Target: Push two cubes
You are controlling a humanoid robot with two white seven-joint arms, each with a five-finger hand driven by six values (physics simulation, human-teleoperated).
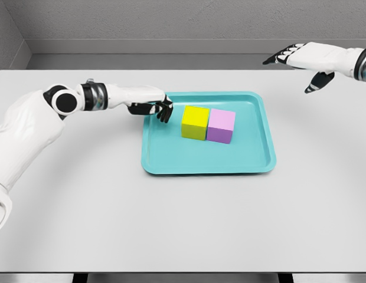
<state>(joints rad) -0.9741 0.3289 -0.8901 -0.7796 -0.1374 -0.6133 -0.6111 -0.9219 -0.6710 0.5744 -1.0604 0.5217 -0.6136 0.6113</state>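
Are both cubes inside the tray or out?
Inside. The yellow cube and purple cube sit side by side, touching, on the floor of the tray, within its raised rim.

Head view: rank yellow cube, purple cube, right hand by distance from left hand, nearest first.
1. Yellow cube, in the tray, just right of the left hand.
2. Purple cube, touching the yellow cube's far side.
3. Right hand, raised at the upper right.
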